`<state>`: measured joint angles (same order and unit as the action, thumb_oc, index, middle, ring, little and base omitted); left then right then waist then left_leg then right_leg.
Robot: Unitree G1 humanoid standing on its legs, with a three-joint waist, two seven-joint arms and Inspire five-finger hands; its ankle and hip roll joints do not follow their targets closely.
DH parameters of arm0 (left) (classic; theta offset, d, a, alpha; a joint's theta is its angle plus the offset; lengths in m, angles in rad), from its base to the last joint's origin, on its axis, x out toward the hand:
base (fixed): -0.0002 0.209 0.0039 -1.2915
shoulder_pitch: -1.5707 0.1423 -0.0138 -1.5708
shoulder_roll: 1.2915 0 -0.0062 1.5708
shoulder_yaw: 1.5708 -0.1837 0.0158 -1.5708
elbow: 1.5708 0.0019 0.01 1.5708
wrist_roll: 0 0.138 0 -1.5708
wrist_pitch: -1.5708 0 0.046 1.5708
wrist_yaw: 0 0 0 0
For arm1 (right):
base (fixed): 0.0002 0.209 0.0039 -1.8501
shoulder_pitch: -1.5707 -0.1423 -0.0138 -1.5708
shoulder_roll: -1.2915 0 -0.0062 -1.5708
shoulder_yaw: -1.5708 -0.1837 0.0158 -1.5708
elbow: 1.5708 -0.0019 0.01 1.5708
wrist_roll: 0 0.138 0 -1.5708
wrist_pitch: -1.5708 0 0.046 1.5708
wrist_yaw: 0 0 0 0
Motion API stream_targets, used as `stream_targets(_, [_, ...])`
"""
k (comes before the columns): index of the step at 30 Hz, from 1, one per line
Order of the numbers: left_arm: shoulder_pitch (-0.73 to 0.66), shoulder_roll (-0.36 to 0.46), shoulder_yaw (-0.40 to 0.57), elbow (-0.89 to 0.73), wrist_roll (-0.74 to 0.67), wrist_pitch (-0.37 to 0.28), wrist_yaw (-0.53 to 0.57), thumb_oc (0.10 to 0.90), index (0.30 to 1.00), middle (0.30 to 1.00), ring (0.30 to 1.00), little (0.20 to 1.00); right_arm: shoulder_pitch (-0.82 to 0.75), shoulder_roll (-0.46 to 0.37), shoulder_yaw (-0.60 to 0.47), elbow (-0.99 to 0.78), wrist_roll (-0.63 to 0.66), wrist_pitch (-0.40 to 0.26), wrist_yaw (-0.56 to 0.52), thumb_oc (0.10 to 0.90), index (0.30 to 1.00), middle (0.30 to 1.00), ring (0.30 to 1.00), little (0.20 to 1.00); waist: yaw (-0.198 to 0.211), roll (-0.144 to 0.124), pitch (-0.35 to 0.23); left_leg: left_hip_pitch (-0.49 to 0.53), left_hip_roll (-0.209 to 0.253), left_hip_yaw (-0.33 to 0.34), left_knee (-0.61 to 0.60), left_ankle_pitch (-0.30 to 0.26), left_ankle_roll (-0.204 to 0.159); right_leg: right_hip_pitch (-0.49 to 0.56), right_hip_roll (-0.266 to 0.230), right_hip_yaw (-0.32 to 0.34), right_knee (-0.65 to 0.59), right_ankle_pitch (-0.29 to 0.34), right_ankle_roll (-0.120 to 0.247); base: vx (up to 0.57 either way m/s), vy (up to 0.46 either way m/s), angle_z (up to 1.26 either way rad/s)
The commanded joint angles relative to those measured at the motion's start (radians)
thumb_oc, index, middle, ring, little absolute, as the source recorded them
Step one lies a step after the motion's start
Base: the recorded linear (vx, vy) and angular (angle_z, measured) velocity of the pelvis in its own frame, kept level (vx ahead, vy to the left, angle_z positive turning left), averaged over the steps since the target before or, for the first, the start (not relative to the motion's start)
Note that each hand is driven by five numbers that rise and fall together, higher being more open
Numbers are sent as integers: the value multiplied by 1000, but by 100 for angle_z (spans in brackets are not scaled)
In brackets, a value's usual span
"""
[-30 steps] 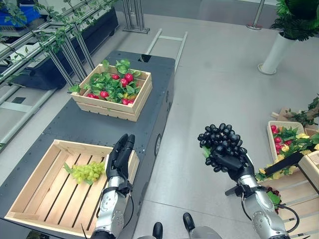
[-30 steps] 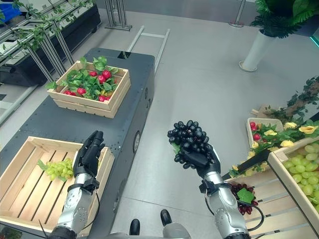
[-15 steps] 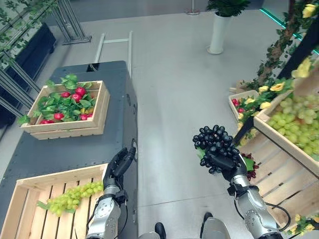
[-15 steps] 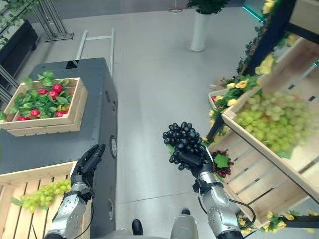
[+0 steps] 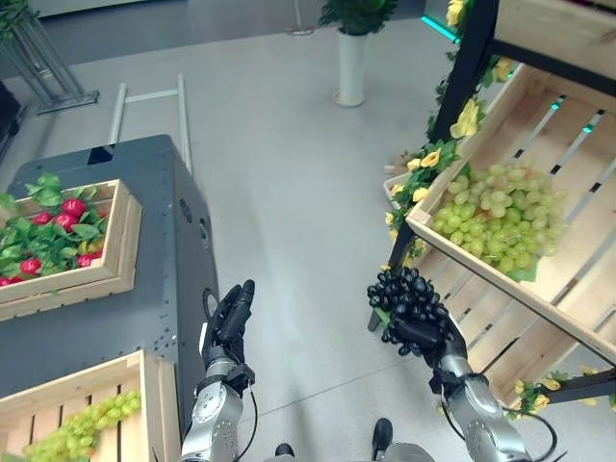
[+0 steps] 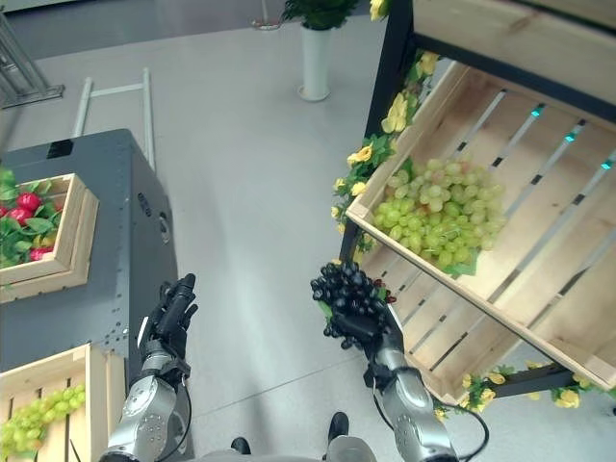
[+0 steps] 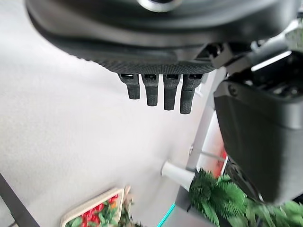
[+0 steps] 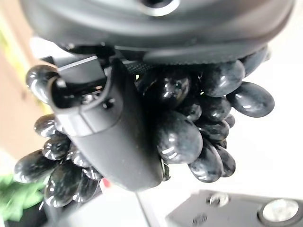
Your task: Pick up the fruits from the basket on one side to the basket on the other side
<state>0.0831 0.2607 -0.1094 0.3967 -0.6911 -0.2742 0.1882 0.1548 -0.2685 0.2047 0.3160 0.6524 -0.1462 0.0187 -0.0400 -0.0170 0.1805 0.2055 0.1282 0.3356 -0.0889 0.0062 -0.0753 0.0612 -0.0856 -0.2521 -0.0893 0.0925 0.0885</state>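
a: wooden crate with green grapes [image 5: 67, 433] is at my far left, on the dark cart [image 5: 87, 318], and behind it a second crate with red fruits and leaves [image 5: 58, 245]. my left hand [image 5: 231, 313] hangs just beside the cart's edge, fingers straight and relaxed, holding nothing.

b: and the thing we carry?

a: the black grape bunch [image 5: 404, 303] is in my right hand [image 5: 433, 337], held up over the floor. in the right wrist view the thumb is curled across the berries, so the hand is closed around the bunch [image 8: 189, 123]. the bunch stands up above the palm.

b: what is to the right of it?

a: the tilted shelf crate [image 5: 539, 250] with a pile of green grapes [image 5: 496, 207], near the bunch. a lower slatted crate [image 6: 433, 337] is just beside the hand.

b: so where must the bunch go?

a: i judge it goes to the shelf side. the lower slatted crate lies to the right of the bunch, close by, beside my right hand. only the right hand has the fruit, so that arm must reach rightward, or the body must turn.
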Motion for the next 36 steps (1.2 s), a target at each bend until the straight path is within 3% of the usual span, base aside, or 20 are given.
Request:
stream_targets(1, [-49, 50, -1, -74, 28, -87, -9, 800, 900, 900, 900, 900, -71, 37, -38, -57, -11, -70, -22, 400, 300, 300, 300, 300, -18, 15, -42, -27, -97, -20, 2, -85, 96, 68, -27, 11, 12, -86, -2, -1, -142, -6])
stream_targets(5, [-48, 42, 0, -68, 10, -105, 2, 800, 900, 900, 900, 900, -71, 38, -50, -28, 11, -48, -21, 400, 300, 300, 300, 300, -32, 11, -22, -55, -77, -23, 79, -103, 90, 39, -6, 42, 77, -127, -31, 4, -146, -11])
stream_targets(7, [-39, 35, 3, -92, -1, -117, 2, 800, 900, 900, 900, 900, -76, 30, -49, -12, 1, -34, -3, 400, 300, 300, 300, 300, -26, -11, 10, -140, -49, -25, 331, -157, 79, 21, -5, 51, 141, -156, -65, -13, -203, -12])
stream_targets(9, [-32, 30, 0, -110, -12, -144, 11, 800, 900, 900, 900, 900, -86, 16, -37, 2, -12, -45, 8, 400, 300, 300, 300, 300, -12, -14, 44, -219, -32, -62, 472, -141, 64, 7, -3, 49, 194, -180, -91, -85, -84, -21])
stream_targets(10, [-47, 22, -6, -115, -19, -163, 26, 800, 900, 900, 900, 900, -112, 1, -22, 26, -8, -66, 10, 400, 300, 300, 300, 300, 2, -8, 67, -287, -53, -139, 457, -78, 57, -24, 6, 81, 238, -187, -101, -181, 35, -30])
stream_targets(12, [-95, 22, -24, -118, -25, -208, 37, 800, 900, 900, 900, 900, -175, -20, 2, 63, 17, -106, -6, 400, 300, 300, 300, 300, 18, 4, 104, -321, -59, -171, 341, -39, 48, -49, 11, 91, 286, -216, -101, -166, 98, -38])
stream_targets(14, [-158, 35, -45, -130, 18, -223, 85, 800, 900, 900, 900, 900, -224, -35, 5, 76, 36, -134, -44, 400, 300, 300, 300, 300, 20, -1, 125, -358, -64, -159, 450, -120, 81, -105, -13, 66, 366, -260, -107, -138, 111, -53])
stream_targets(18, [-227, 56, -61, -122, 40, -243, 131, 800, 900, 900, 900, 900, -278, -41, -23, 110, 83, -184, -88, 400, 300, 300, 300, 300, 14, 3, 182, -418, -60, -136, 591, -230, 94, -244, -44, 40, 589, -319, -92, -127, 99, -49])
stream_targets(23, [-213, 61, -79, -135, 21, -216, 131, 800, 900, 900, 900, 900, -312, -62, -79, 136, 164, -190, -91, 400, 300, 300, 300, 300, 21, 17, 223, -519, -59, -169, 753, -289, 94, -318, -56, 37, 713, -365, -122, -30, 62, 23])
stream_targets(29, [-183, 60, -98, -145, -7, -225, 99, 800, 900, 900, 900, 900, -373, -96, -159, 128, 229, -191, -108, 400, 300, 300, 300, 300, 35, 28, 267, -612, -59, -187, 892, -310, 110, -399, -67, 33, 820, -389, -144, 11, 58, 2])
stream_targets(36, [-238, 71, -134, -142, -18, -222, 105, 800, 900, 900, 900, 900, -566, -186, -234, 161, 240, -199, -216, 400, 300, 300, 300, 300, 51, 32, 320, -713, -69, -192, 989, -314, 123, -513, -70, 37, 919, -391, -146, -19, 10, 6])
